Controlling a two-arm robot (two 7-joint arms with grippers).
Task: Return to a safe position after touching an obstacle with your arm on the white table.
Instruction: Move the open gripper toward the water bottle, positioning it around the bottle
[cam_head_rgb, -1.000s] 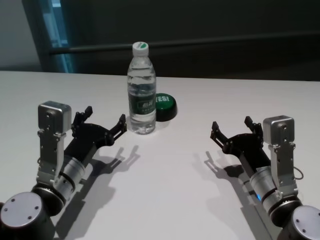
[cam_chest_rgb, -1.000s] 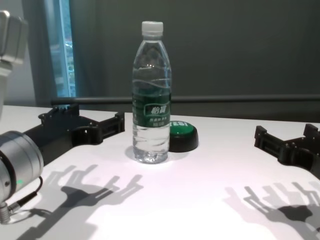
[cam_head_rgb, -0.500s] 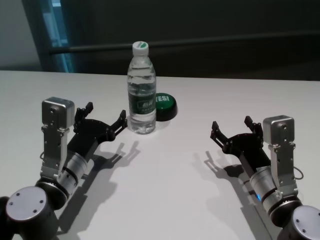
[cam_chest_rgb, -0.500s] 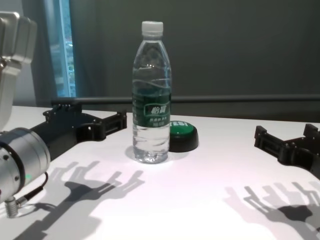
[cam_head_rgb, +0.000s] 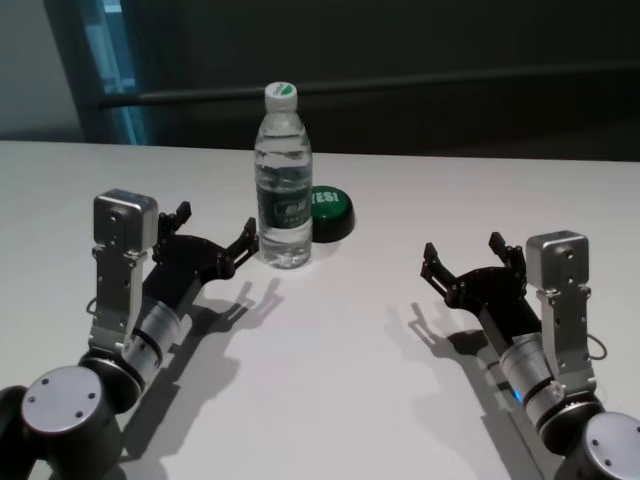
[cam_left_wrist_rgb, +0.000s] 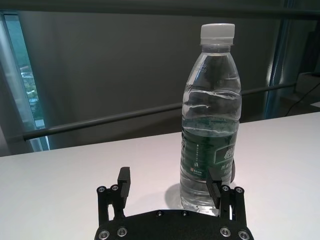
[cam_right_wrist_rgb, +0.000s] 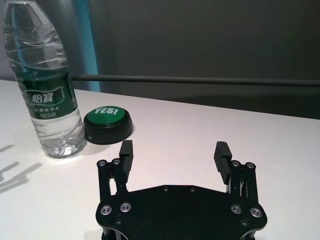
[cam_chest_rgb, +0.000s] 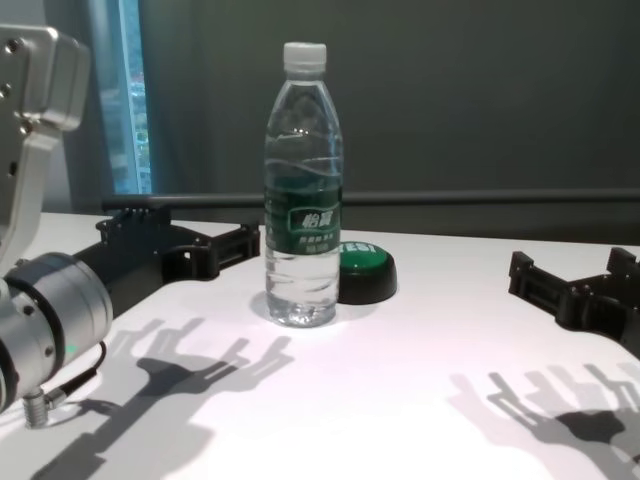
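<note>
Dark wall behind; on the white table (cam_head_rgb: 340, 380) the water bottle (cam_head_rgb: 283, 180) stands upright, far centre, left gripper (cam_head_rgb: 215, 243) spread wide just beside it, likely for contact; right gripper (cam_head_rgb: 474, 268), wide, parked right.

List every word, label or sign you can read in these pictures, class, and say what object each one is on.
"YES!" in yellow-white letters on the top of the green button.
"怡寶" in large white characters on the green label of the water bottle.
Small white print on the bottle's label in the left wrist view: too small to read.
No other text on the white table or the grippers.
</note>
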